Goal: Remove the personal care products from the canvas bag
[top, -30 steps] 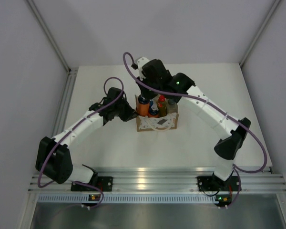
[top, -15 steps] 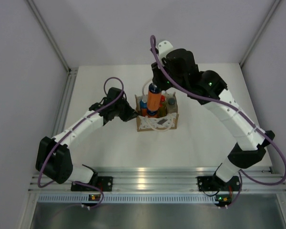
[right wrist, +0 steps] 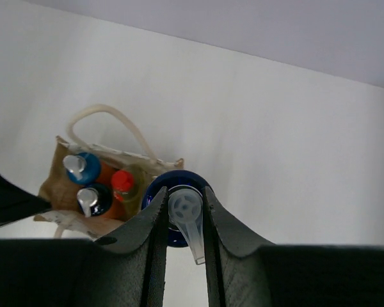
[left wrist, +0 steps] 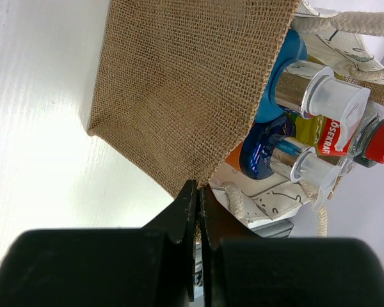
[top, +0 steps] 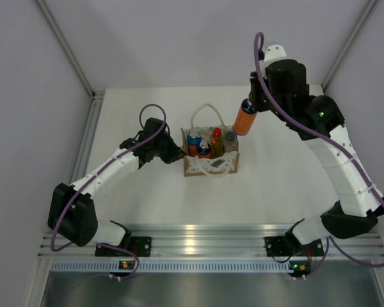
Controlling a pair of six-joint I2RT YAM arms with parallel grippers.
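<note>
left gripper [left wrist: 197, 192]: jaws closed, pinching left wall of canvas bag [top: 210, 165] | bag upright mid-table, four bottles [top: 205, 142] inside | orange bottle [top: 244, 120] in the air right of bag, its blue top clamped between right gripper [right wrist: 182, 208] jaws

The left arm [top: 109, 169] reaches low from its base at the near left, forearm slanting up and to the right, its wrist bent close over the counter [top: 275, 185]. The left jaws are pressed together to a thin slit, pinching the side edge of the canvas bag [left wrist: 179, 83]. The right arm [top: 345, 169] stands tall: from its base it leans out to a dark joint at the far right, then runs back and leftward, wrist raised and pointing down. The right jaws clamp an orange bottle [top: 244, 119] at its blue top, holding it clear above the counter.
</note>
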